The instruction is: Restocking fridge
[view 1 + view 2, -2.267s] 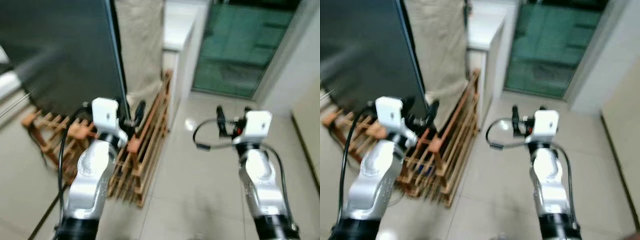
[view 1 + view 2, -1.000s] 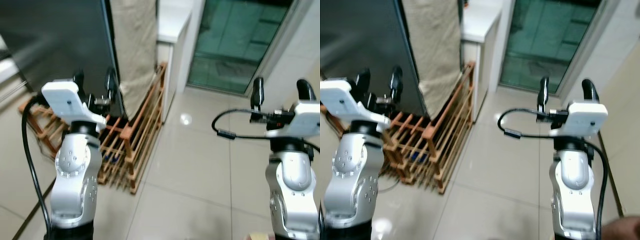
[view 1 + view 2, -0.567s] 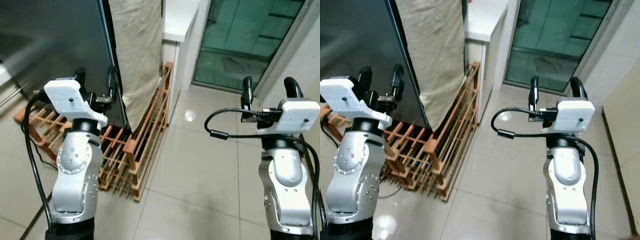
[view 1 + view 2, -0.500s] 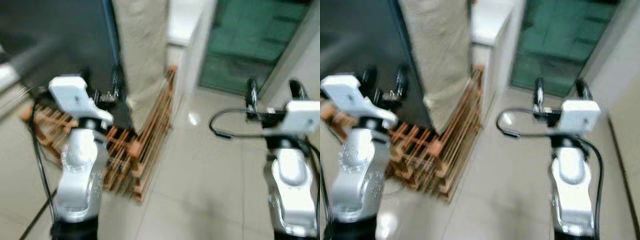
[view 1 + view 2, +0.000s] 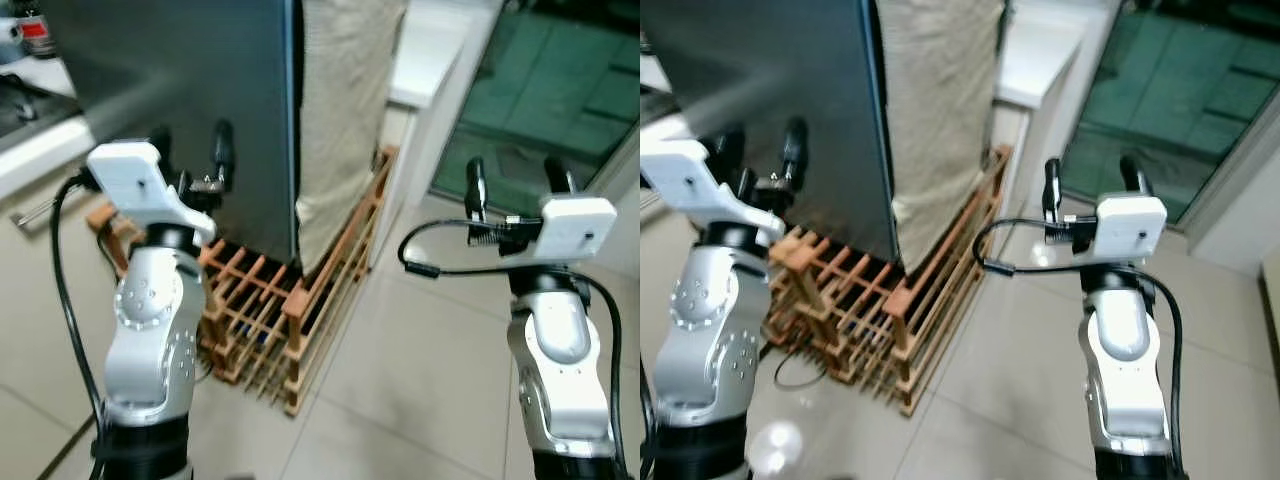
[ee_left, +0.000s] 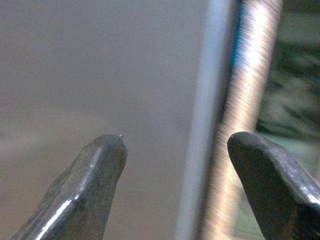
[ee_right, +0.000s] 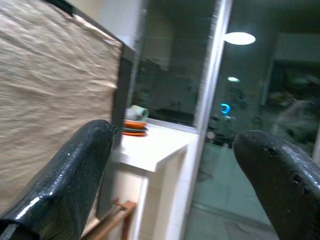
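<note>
Ahead and to the robot's left stood the fridge (image 5: pixel 180 90), its dark door shut, a tall grey slab with its long axis upright and its near vertical edge running down just beyond the left arm. A pale cloth (image 5: pixel 340 110) hung over the side of it, and a wooden rack (image 5: pixel 270 310) sat on the tiled floor (image 5: pixel 420 390) at its foot. Farther right came a white bench (image 5: pixel 1040 50) and a green glass door (image 5: pixel 560 90).

The left claw (image 5: pixel 190 165) was raised in front of the door face, fingers spread wide and holding nothing; the left wrist view showed the door edge lying between the fingertips (image 6: pixel 102 160) but beyond them, not touched. The right claw (image 5: pixel 518 180) was also raised, wide open and empty, facing the bench and well apart from the fridge.

The left arm was plainly the nearer one. Opening the door would likely fall to it, reaching forward onto that upright edge.
</note>
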Robot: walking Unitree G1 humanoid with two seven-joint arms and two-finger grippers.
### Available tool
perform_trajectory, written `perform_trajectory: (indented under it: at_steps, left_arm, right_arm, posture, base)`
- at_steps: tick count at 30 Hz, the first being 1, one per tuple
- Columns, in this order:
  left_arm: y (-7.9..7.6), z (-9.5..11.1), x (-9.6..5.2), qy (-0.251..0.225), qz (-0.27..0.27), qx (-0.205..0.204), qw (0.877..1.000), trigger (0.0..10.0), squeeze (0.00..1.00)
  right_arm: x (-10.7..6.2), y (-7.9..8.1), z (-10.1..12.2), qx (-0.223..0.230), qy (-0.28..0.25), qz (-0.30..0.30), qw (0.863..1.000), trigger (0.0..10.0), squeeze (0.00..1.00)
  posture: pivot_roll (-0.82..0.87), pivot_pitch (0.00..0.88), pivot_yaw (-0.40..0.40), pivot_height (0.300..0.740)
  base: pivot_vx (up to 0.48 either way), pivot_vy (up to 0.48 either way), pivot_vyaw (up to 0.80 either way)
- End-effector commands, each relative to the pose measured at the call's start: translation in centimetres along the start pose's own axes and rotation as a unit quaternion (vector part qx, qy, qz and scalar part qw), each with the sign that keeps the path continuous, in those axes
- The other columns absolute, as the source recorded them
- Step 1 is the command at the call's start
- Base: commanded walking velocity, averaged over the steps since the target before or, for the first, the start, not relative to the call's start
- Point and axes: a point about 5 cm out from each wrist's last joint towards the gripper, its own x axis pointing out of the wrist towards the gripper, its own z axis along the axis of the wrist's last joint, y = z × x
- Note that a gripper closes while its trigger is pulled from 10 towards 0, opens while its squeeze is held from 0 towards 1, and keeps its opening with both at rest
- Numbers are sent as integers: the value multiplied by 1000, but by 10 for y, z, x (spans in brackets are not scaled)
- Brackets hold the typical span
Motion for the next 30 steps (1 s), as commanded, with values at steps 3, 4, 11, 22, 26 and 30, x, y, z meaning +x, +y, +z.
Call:
perform_trajectory:
  at_steps: [3,4,11,22,26,30]
  left_arm:
    - [-15,-14,14,40,-47,6,998,10000,0]
    - [-17,-19,19,54,-45,10,997,10000,0]
    - [-12,-19,28,57,11,27,998,10000,0]
    - [-21,-31,32,72,32,-26,997,10000,0]
    - [-20,-34,36,74,34,-33,996,10000,0]
    - [-21,-37,44,78,27,-26,996,10000,0]
  right_arm:
    - [-6,-12,-25,20,74,-44,996,10000,0]
    - [-9,-14,-32,22,94,-49,994,10000,0]
    - [-22,-10,-35,15,110,-30,993,10000,0]
    - [-32,-9,-30,4,127,7,992,10000,0]
    - [-34,-9,-34,12,139,10,990,10000,0]
    - [-36,-2,-39,24,157,27,987,10000,0]
  posture:
    - [-62,0,-10,740]
    - [-69,0,3,740]
    - [-97,0,34,740]
    - [-159,10,11,740]
    - [-167,10,5,740]
    - [-172,15,8,740]
  base:
    - [0,0,0]
    - [0,0,0]
    - [0,0,0]
    - [0,0,0]
    - [0,0,0]
    - [0,0,0]
